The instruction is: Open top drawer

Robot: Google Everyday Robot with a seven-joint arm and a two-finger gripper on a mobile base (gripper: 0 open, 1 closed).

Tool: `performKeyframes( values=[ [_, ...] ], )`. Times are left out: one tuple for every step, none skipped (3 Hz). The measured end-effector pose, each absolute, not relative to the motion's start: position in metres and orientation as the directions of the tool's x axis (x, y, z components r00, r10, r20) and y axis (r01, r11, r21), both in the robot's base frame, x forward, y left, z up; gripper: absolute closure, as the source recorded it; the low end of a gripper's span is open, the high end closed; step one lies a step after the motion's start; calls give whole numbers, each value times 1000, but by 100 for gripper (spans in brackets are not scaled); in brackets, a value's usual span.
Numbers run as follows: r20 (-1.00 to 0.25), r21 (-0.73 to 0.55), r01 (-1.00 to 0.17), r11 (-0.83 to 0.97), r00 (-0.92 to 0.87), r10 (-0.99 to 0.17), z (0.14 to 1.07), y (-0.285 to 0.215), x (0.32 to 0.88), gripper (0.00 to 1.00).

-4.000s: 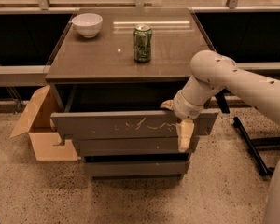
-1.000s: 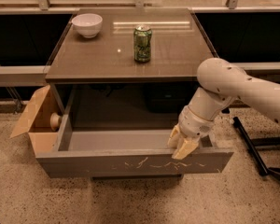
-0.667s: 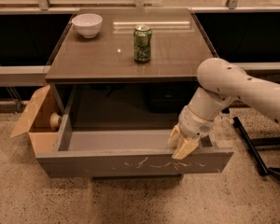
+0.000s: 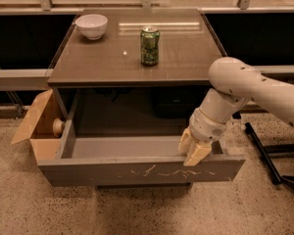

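Camera view: the gripper point(image 4: 192, 152) is seen at the upper edge of the front panel of the top drawer point(image 4: 112, 173), right of that panel's middle. It is opened wide over the edge, with one finger point(image 4: 184, 142) inside the drawer and the other over the outer face. Pale scratches point(image 4: 157, 172) are marked on the front just below the gripper.

The white arm point(image 4: 245, 89) is carried up and away to the right of the drawer, and its wrist is bent down over the drawer's right front corner. The drawer is pulled far out toward the camera, so that its grey floor and side walls are exposed.

Behind and above the drawer, the brown cabinet top point(image 4: 103, 62) is set. A green can point(image 4: 149, 45) is stood upright on it, and a white bowl point(image 4: 91, 26) is placed at its far left corner, well apart from the can.

Just beside the drawer's left wall an open cardboard box point(image 4: 36, 129) is found. To the drawer's right, black stand legs point(image 4: 264, 155) are spread on the speckled floor point(image 4: 137, 209).
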State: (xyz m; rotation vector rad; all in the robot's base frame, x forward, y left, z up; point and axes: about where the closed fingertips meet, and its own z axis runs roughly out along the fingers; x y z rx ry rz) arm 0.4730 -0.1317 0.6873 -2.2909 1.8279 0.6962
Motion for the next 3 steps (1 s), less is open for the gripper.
performKeyframes(
  values=[
    [-399, 147, -956, -255, 179, -899, 713, -148, 483, 5],
    [-349, 99, -965, -243, 195, -917, 752, -166, 494, 0],
    [-329, 34, -970, -240, 216, -919, 798, -186, 506, 0]
  ],
)
